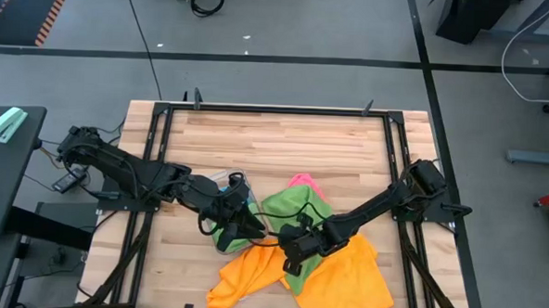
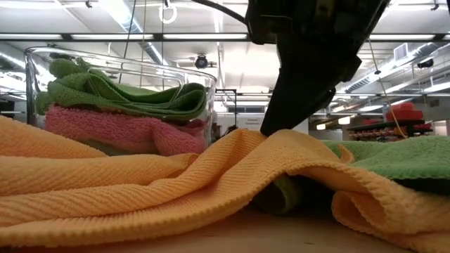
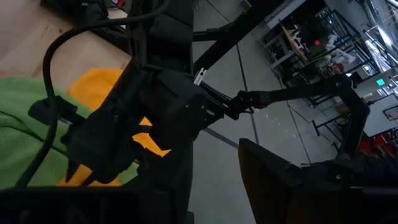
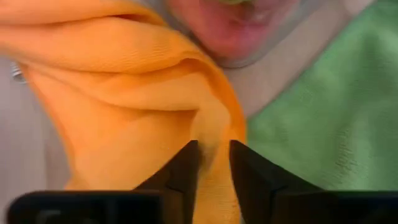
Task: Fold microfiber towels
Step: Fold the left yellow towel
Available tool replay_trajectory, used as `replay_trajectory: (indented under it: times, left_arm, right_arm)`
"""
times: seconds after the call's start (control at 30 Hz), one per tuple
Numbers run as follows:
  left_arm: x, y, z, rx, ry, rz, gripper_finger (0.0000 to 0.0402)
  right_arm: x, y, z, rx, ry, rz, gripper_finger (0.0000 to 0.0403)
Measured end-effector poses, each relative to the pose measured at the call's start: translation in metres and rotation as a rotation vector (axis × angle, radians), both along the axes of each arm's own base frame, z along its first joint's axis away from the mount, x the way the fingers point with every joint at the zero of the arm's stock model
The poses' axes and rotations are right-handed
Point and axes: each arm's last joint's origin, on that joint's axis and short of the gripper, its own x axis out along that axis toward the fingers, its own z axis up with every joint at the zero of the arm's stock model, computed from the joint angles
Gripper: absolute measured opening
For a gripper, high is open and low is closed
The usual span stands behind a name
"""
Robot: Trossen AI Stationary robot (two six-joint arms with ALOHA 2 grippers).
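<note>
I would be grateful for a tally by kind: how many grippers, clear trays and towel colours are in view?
Grippers: 2 (left gripper, right gripper)
Clear tray: 1
Towel colours: 3 (orange towel, green towel, pink towel)
Total: 6

We see a robotics lab or workshop hall: grey concrete floor (image 1: 308,25) with hazard-striped tape (image 1: 53,14), a wooden desk (image 1: 284,140) in a black frame, strip lights (image 2: 56,36) overhead
</note>
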Motion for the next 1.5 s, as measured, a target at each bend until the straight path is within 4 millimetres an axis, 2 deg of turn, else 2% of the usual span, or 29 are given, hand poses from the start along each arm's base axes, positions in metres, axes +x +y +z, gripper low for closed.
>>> replay_trajectory:
  times: [0.17, 0.27, 0.5, 0.73, 0.87, 1.03, 1.23, 1.4, 1.5]
  left_arm:
    - [0.000, 0.000, 0.000, 0.001, 0.000, 0.000, 0.0146]
    - [0.000, 0.000, 0.000, 0.001, 0.000, 0.000, 0.0150]
    - [0.000, 0.000, 0.000, 0.000, 0.000, 0.000, 0.0146]
    - [0.000, 0.000, 0.000, 0.001, 0.000, 0.000, 0.0140]
    - [0.000, 0.000, 0.000, 0.001, 0.000, 0.000, 0.0145]
    - [0.000, 0.000, 0.000, 0.001, 0.000, 0.000, 0.0152]
    - [0.000, 0.000, 0.000, 0.000, 0.000, 0.000, 0.0148]
    - [0.000, 0.000, 0.000, 0.000, 0.000, 0.000, 0.0141]
    - [0.000, 0.000, 0.000, 0.000, 0.000, 0.000, 0.0140]
  right_arm:
    - [0.001, 0.003, -0.004, 0.052, 0.025, 0.040, 0.0031]
    - [0.001, 0.002, 0.000, 0.082, 0.017, 0.005, 0.0007]
    - [-0.011, -0.004, 0.031, 0.089, -0.004, 0.011, 0.0005]
    - [-0.036, -0.017, 0.079, 0.084, -0.043, 0.005, 0.0004]
    - [-0.054, -0.027, 0.113, 0.076, -0.127, -0.003, 0.0004]
    - [-0.085, -0.048, 0.145, -0.004, -0.181, -0.147, 0.0003]
    - [-0.118, -0.068, 0.165, -0.071, -0.207, -0.309, 0.0003]
    - [-0.135, -0.082, 0.177, -0.119, -0.272, -0.440, 0.0003]
    - [-0.138, -0.087, 0.179, -0.124, -0.294, -0.495, 0.0003]
